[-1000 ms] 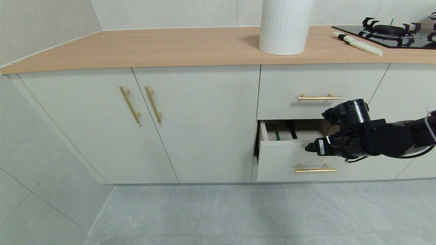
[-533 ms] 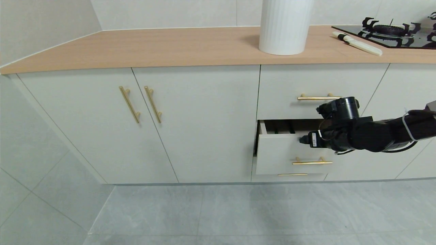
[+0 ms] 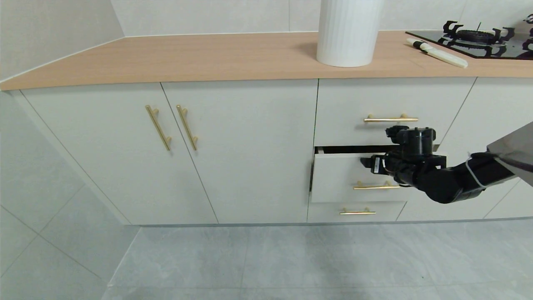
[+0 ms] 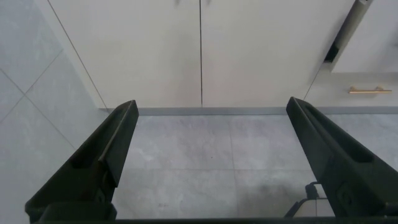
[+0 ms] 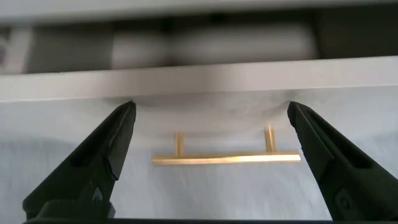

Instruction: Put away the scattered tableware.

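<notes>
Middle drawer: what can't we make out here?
- Middle drawer contents: head view shows a dark slit above the front; right wrist view blurs the inside.
- Right end effector contact with the front: head view, too small.
- White container top: cut by head view's upper edge.

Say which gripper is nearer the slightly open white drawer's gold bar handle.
Right. The right gripper is just above the gold bar handle; the left gripper hangs over grey floor tiles, farther off.
</notes>
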### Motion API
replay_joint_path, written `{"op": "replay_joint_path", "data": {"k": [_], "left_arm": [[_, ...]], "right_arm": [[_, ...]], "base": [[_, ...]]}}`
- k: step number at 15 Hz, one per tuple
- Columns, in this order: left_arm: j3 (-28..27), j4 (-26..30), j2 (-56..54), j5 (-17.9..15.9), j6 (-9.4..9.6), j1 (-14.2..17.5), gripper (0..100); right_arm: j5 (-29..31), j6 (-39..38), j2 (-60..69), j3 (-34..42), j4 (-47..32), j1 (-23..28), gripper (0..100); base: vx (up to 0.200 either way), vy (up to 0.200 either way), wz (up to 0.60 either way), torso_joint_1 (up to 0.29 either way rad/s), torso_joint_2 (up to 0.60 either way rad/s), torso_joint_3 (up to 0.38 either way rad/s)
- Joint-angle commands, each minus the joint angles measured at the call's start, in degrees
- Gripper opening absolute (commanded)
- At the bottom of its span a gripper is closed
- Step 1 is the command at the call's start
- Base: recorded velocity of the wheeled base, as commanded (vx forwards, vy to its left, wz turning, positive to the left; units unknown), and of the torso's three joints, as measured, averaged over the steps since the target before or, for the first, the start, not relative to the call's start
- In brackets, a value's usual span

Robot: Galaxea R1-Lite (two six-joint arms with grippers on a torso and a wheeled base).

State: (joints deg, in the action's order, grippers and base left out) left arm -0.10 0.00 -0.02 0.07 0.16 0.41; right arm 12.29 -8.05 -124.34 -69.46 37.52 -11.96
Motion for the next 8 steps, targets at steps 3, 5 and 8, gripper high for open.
{"op": "replay_joint_path", "data": {"k": [3,5,8], "left_arm": [[0.0,0.0,0.0,0.0,0.02,0.0,100],[0.0,0.0,0.0,0.0,0.02,0.0,100],[0.0,0.0,0.0,0.0,0.02,0.0,100]], "right_arm": [[1.7,0.0,-4.1,-0.1,3.7,0.0,100],[3.1,0.0,-4.8,-1.4,3.7,0.2,100],[3.8,-0.1,-6.0,-2.5,5.9,0.4,100]], "base": [[0.000,0.000,0.00,0.000,0.00,0.000],[0.000,0.000,0.00,0.000,0.00,0.000],[0.000,0.000,0.00,0.000,0.00,0.000]]}}
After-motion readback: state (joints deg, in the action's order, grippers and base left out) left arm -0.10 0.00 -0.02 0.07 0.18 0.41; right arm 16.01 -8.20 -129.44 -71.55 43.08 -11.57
